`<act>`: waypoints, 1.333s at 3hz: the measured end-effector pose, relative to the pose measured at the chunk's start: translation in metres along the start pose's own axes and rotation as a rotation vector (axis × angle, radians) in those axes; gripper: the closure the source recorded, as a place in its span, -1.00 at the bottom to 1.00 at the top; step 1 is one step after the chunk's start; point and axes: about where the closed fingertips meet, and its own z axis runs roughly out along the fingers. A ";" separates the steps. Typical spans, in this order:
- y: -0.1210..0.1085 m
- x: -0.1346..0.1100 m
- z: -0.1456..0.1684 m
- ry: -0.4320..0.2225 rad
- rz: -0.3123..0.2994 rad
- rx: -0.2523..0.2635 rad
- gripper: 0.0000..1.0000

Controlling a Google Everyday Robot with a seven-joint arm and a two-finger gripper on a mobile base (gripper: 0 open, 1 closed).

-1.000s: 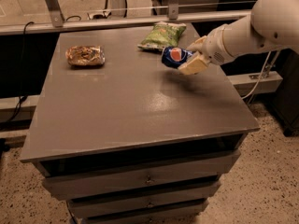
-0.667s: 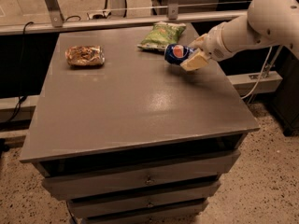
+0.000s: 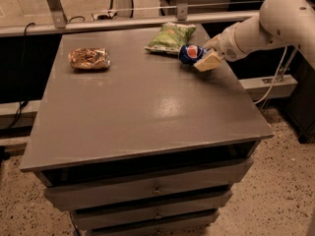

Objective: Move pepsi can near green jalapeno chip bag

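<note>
Since a second ago the pepsi can (image 3: 191,53) has travelled a little farther back and to the right across the grey table (image 3: 147,112), carried by the gripper (image 3: 203,54), and now sits closer to the green jalapeno chip bag (image 3: 170,36), which has not shifted. The gripper, reaching in from the right on its white arm (image 3: 266,26), is opening around the can, one pale finger (image 3: 208,62) showing below it. The can lies tilted, its round logo facing the camera, just beside the bag's near right corner; whether the two touch, or whether the can rests on the tabletop or hangs just above it, cannot be told. A brown-tan snack bag (image 3: 89,58) lies well apart on the left side of the table.

The task appears all but done, with only the set-down and release left to finish. The risks lie there. A can let go on its side could roll, and the table's right edge is near. A release from above the surface could bounce it away from the bag. Pressing any farther toward the back could nudge the light bag off its spot, and withdrawing before the fingers part fully could drag the can away again.
</note>
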 end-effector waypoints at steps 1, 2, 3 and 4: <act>-0.005 -0.001 0.006 -0.005 0.004 0.007 0.17; -0.007 -0.002 0.012 -0.009 0.012 0.008 -0.30; -0.007 -0.002 0.014 -0.012 0.018 0.008 -0.76; -0.007 -0.002 0.015 -0.012 0.022 0.006 -1.00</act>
